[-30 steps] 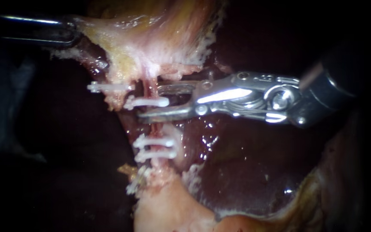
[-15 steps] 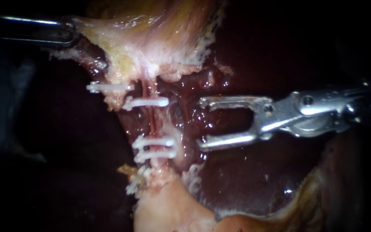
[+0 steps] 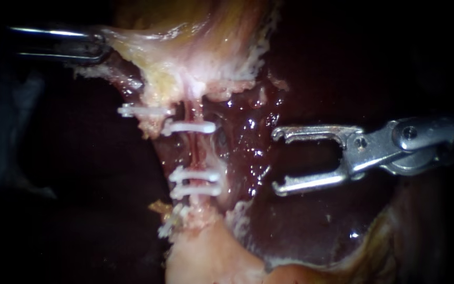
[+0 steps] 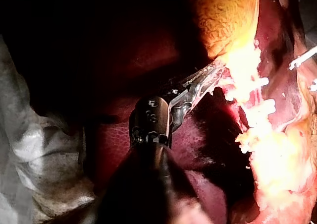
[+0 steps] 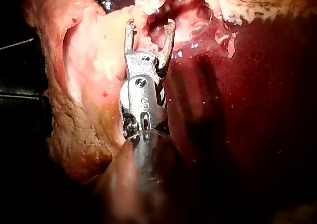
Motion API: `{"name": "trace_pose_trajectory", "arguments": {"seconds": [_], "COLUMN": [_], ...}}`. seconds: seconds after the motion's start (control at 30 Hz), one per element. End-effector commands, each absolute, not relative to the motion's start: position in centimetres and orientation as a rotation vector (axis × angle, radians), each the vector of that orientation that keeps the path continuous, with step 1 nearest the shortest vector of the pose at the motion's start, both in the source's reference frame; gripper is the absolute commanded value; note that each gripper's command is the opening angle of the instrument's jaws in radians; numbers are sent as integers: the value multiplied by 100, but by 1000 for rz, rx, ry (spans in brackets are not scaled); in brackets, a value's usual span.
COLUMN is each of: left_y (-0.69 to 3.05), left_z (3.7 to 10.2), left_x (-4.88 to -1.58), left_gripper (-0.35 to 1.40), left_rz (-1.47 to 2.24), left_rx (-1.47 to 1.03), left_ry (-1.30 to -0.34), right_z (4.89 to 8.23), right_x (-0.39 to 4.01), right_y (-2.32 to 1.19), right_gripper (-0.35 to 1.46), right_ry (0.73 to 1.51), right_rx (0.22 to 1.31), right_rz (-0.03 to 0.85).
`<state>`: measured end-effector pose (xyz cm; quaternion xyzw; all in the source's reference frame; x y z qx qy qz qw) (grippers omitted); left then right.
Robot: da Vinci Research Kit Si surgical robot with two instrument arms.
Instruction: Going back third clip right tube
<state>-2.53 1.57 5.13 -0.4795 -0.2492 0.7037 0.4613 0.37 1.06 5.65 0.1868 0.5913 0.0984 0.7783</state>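
A thin reddish tube (image 3: 196,151) runs down from the pale gallbladder tissue (image 3: 195,58). It carries three white clips: one high (image 3: 189,127) and two close together lower down (image 3: 195,174) (image 3: 196,190). A further clip (image 3: 144,111) sits to the left on another strand. My right instrument (image 3: 275,161) is off to the right of the tube, its jaws wide open and empty; the right wrist view shows the same gap (image 5: 148,28). My left instrument (image 3: 96,47) is at the upper left, shut on the edge of the gallbladder tissue (image 4: 210,80), holding it taut.
Dark wet liver (image 3: 300,226) lies under and below my right instrument. Pale fatty tissue (image 3: 206,257) sits at the tube's lower end. Grey drape (image 4: 34,154) lies beside my left instrument's shaft.
My right instrument's jaws stood around the tube at the upper clip, then drew back to the right with the jaws spread wide. The clips stay on the tube. The left instrument keeps its hold.
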Motion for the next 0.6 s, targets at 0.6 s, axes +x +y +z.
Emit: {"name": "trace_pose_trajectory", "arguments": {"seconds": [0.6], "left_y": [147], "left_z": [528], "left_x": [-276], "left_gripper": [-35], "left_rz": [1749], "left_rx": [-1182], "left_ry": [-634], "right_z": [563], "right_x": [38], "right_y": [106], "right_gripper": [50], "right_ry": [1278], "right_rx": [404], "right_rz": [212]}}
